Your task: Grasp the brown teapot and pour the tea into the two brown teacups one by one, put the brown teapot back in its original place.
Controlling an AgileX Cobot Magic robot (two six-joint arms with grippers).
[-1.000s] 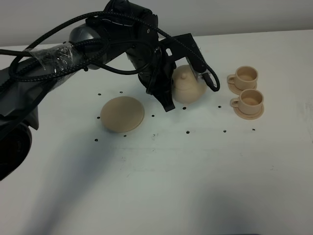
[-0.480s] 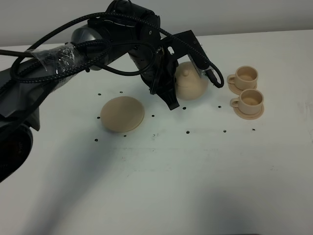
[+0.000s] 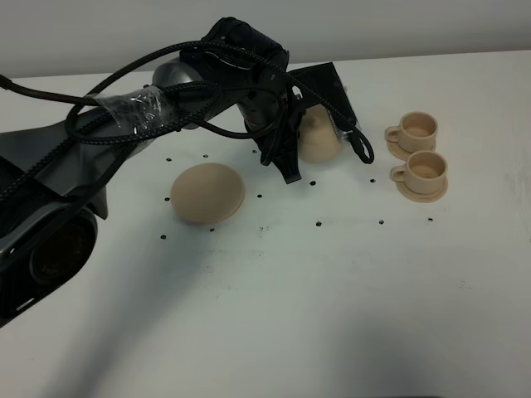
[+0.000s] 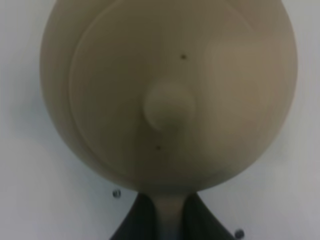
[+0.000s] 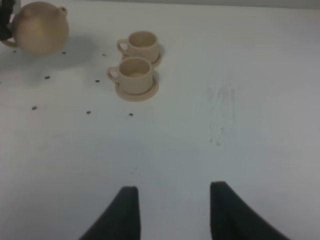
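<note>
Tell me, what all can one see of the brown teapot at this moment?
The brown teapot is round, squat, pale tan and matte like clay. Its lid is on and carries a small knob; a short spout faces the two teacups. It is upright, left of them in the high view. The left gripper is shut on its handle. It is held clear of the table.

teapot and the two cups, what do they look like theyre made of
The teapot looks like unglazed clay or ceramic: pale tan, matte, no sharp highlights on its lid. The far cup and near cup share that dull tan surface, so probably the same ware. Moulded plastic cannot be ruled out by look alone.
</note>
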